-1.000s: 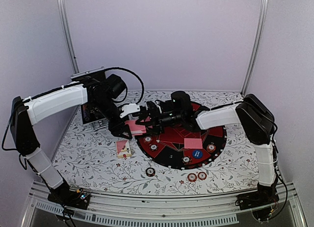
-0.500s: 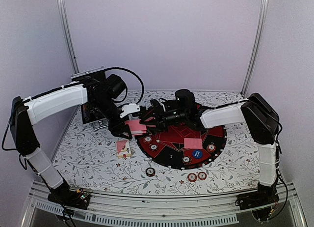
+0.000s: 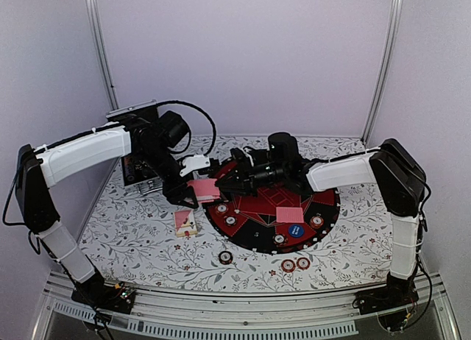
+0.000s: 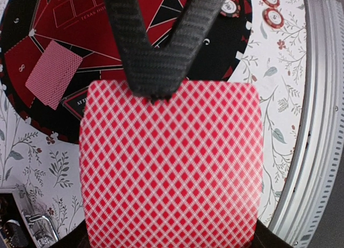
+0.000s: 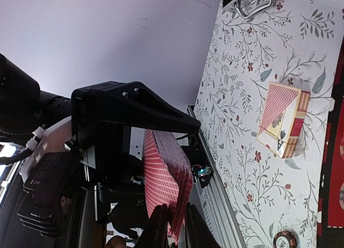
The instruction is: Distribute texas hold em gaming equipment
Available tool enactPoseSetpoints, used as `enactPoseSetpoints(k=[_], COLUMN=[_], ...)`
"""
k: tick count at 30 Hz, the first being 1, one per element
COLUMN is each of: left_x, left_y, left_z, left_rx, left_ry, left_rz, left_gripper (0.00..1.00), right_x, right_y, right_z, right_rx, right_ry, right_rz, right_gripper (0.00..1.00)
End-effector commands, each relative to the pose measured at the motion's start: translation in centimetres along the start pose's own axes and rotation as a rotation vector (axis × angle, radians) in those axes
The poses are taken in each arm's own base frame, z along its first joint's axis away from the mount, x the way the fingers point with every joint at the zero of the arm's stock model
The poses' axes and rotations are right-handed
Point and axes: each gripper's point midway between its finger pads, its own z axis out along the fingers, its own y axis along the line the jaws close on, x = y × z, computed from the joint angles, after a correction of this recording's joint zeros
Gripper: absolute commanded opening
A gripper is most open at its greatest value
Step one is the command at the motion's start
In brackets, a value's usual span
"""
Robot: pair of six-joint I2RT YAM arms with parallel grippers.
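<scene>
Left gripper (image 4: 153,89) clamps the pink-backed playing-card deck (image 4: 172,167) over the round red-and-black felt mat's (image 3: 254,211) left edge; right gripper (image 5: 174,229) is part open at its edge. One dealt card (image 3: 289,214) lies there; most dealing remains

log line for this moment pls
left gripper: shut on cards | right gripper: part open at cards' edge | phase: drawing a card, likely

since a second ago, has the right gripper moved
Yes. The right gripper has shifted rightward, farther over the round mat, while part open at the edge of the pink-backed cards.
</scene>
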Motion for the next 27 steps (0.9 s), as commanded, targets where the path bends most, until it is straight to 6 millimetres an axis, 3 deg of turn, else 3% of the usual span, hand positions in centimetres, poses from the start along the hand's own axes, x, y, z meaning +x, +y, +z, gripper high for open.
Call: enactPoseSetpoints(k=[1,8,17,19,20,22,27], left_x=[-1.2,-1.3,-1.3,-1.3,-1.3,-1.4,-1.4], left_y=[0.5,0.6,0.7,0.7,0.7,0.7,0.7], left_z=[-0.9,-0.9,-1.0,-1.0,-1.0,-1.1,-1.0], left_rx=[-0.028,-0.032,-0.035,-0.033,-0.034,-0.035,-0.031], left_ry=[-0.048,-0.047,-0.048,-0.047,-0.047,-0.050,-0.050], left_rz=[0.019,0.020,0.022,0.022,0.022,0.022,0.022], left_gripper=[0.00,0.00,0.00,0.00,0.00,0.00,0.00], right_x=[0.2,0.3,0.6,0.6,0.6,0.7,0.9], right_y=[1.6,2.9,2.7,2.8,2.7,2.5,2.6], right_z=[-1.3,-1.9,-2.4,-2.4,-2.4,-2.3,-1.6], right_rx=[-0.014,-0.035,-0.031,-0.034,-0.034,-0.030,-0.030], right_ry=[-0.001,-0.004,-0.006,-0.004,-0.002,-0.003,0.002], right_rz=[-0.015,-0.021,-0.007,-0.009,-0.004,0.005,0.000], right_gripper=[0.13,0.07,0.06,0.15,0.29,0.43,0.58])
